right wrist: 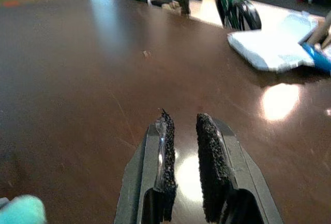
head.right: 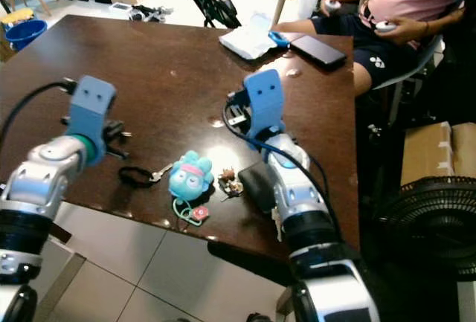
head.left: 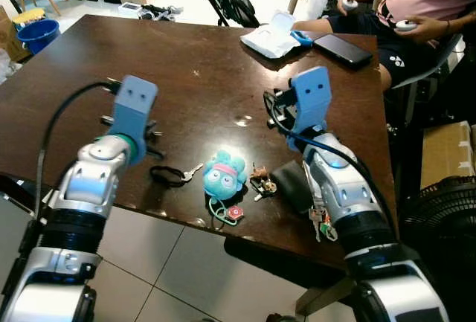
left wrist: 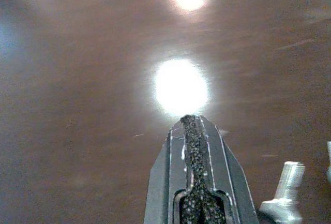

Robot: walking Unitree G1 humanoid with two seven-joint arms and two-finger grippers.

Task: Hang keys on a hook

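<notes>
Silver arm segments fill the lower corners of the left eye view, both reaching up over a dark brown wooden table (head.left: pixel 201 91). Near the table's front edge, at lower centre, lie the keys: a single silver key on a black loop (head.left: pixel 173 175), then a teal plush keychain (head.left: pixel 224 175) with a small pink tag (head.left: pixel 235 212) below it, then a small cluster of keys (head.left: pixel 261 182) just beside the plush on its right. A dark pouch (head.left: pixel 291 184) lies next to that cluster, partly under the right forearm, and another small bunch of keys (head.left: pixel 321 222) lies near the table edge under that arm.

The left gripper (left wrist: pixel 195 131) hovers well above the tabletop left of centre, its two black fingers pressed together with nothing between them; a silver key tip (left wrist: pixel 287 188) shows at the lower right of the left wrist view. The right gripper (right wrist: pixel 182 125) sits right of centre, its padded fingers slightly apart and holding nothing.

Farther back, at upper centre-right, lie a white pouch (head.left: pixel 271 36) and a black phone (head.left: pixel 343 49). Beyond the table's far edge, at upper right, a seated person (head.left: pixel 416 2) holds controllers. A blue bucket (head.left: pixel 36 36) stands at upper left.
</notes>
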